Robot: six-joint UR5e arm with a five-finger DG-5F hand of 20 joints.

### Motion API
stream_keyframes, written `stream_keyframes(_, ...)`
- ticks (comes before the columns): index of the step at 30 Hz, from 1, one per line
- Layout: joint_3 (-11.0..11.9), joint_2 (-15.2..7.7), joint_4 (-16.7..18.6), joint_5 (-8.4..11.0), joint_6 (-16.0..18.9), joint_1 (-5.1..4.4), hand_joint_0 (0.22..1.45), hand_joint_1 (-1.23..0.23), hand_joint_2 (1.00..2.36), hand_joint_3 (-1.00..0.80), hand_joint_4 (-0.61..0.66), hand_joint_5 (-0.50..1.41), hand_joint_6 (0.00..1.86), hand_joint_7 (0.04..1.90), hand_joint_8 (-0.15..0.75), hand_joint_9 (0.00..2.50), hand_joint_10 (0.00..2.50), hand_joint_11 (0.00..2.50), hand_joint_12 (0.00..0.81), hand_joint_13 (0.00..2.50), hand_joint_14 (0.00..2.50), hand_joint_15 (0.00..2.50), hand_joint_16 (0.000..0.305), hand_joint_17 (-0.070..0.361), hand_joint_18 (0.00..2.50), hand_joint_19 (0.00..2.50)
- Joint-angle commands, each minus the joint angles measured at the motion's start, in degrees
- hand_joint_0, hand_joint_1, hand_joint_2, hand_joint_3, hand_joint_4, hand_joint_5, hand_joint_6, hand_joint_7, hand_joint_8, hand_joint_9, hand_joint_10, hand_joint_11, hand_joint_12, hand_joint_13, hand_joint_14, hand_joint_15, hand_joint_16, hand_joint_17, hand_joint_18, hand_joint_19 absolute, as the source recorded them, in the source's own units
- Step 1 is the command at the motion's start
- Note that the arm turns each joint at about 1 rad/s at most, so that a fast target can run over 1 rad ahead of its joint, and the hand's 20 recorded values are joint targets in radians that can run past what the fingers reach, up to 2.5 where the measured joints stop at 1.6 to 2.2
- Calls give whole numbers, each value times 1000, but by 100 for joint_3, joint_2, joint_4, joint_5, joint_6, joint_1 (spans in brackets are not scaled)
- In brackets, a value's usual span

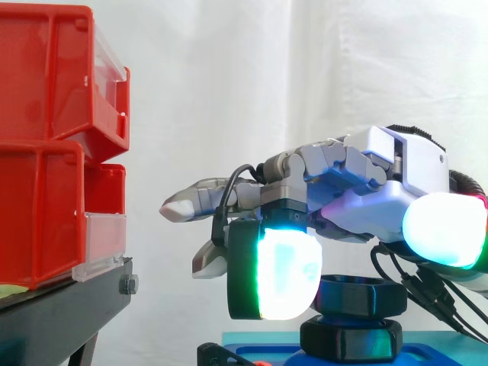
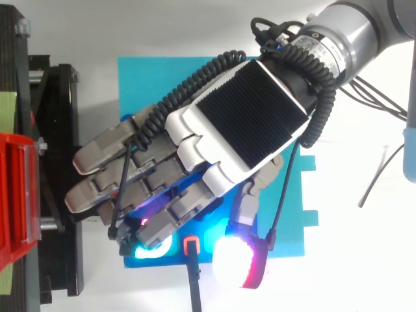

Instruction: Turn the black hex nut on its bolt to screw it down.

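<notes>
**Item 1: hand** (image 1: 381,164), one. It enters from the right and lies palm down directly over the nut. I judge it is placed there so it can bear on the nut's flats and turn it. I cannot tell whether it grips the nut or merely hangs above it.

**Item 2: black hex nut** (image 1: 354,293), one. It stands at the near right of the scene, under the hand, on top of a short black stack.

**Item 3: lower hex piece** (image 1: 351,335), one. It sits right beneath the nut. It may be a second nut or the bolt's base; I cannot say which, and the bolt itself is hidden.

**Item 4: blue board** (image 2: 146,81), one. It lies flat beneath the stack, presumably to keep the work from shifting.

**Item 5: red bins**, two tiers counted, upper (image 1: 42,76) and lower (image 1: 38,213). They are stacked at the left on one black stand (image 1: 61,305), well apart from the nut, and I judge them no part of this job.
</notes>
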State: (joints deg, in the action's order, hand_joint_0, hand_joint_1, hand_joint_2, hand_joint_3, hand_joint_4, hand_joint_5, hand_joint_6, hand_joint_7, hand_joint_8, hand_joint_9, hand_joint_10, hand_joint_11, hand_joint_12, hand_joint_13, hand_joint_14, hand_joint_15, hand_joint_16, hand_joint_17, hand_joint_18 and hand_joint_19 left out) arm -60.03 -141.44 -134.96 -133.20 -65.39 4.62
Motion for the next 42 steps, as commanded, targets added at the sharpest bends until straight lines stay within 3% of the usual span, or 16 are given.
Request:
stream_keyframes(1,-9,2,31,-66,27,48,440,-327,1000,-500,124,-171,627,1052,214,622,9,289,123,357,5,127,13,29,0,338)
stream_keyframes(23,-9,2,93,-207,44,180,442,-325,1000,-500,128,-178,632,1029,213,629,9,295,120,360,4,119,13,28,0,338)
stream_keyframes(42,-9,-6,312,-497,193,390,442,-326,1000,-500,130,-177,631,1030,215,626,9,290,119,363,4,129,13,28,0,337)
